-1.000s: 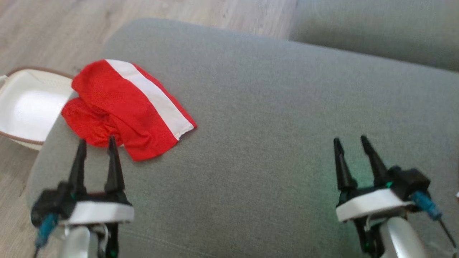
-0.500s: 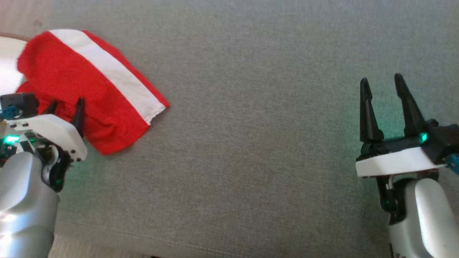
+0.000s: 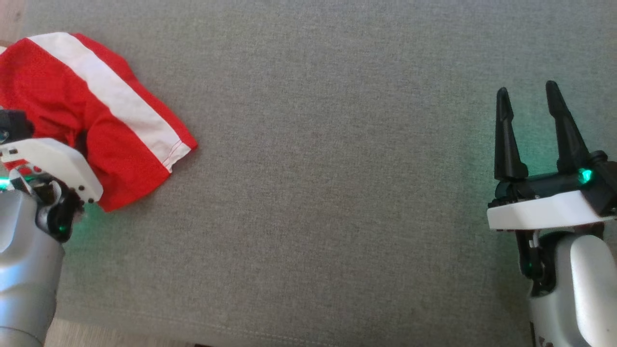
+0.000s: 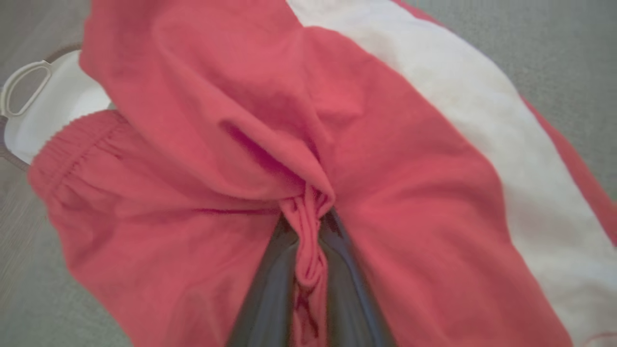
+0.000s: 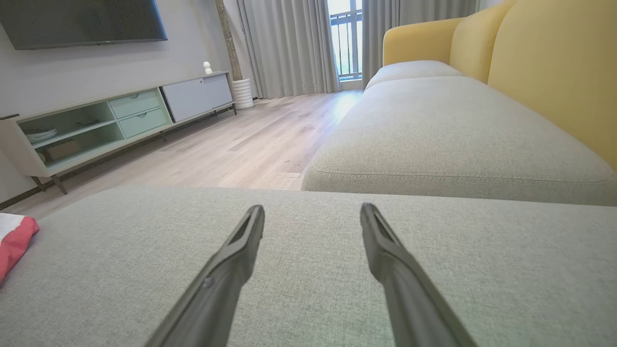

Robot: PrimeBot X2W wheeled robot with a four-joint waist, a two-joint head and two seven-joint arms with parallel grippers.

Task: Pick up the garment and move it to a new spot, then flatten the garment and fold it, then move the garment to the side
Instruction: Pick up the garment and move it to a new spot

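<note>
The garment (image 3: 120,144) is a pair of red shorts with a white stripe, lying crumpled at the left end of the grey cushion (image 3: 337,193). My left gripper (image 3: 77,142) reaches into its near folds, its fingers mostly hidden by the white wrist housing. In the left wrist view the garment (image 4: 409,159) bunches up, and my left gripper (image 4: 308,231) is shut on a pinched ridge of red cloth between the dark fingers (image 4: 270,279). My right gripper (image 3: 528,89) hovers open over bare cushion far to the right, holding nothing. The right wrist view shows my right gripper (image 5: 312,209) open and a corner of the garment (image 5: 14,241) at far left.
A white basket (image 4: 48,101) with a handle sits just past the garment, off the cushion's left end. Beyond the cushion stand a yellow-backed sofa (image 5: 544,72), a wooden floor (image 5: 241,144) and a low TV cabinet (image 5: 120,115).
The head camera has tilted down and shifted. My left gripper went forward into the garment and closed on a fold of it. The right gripper stays open.
</note>
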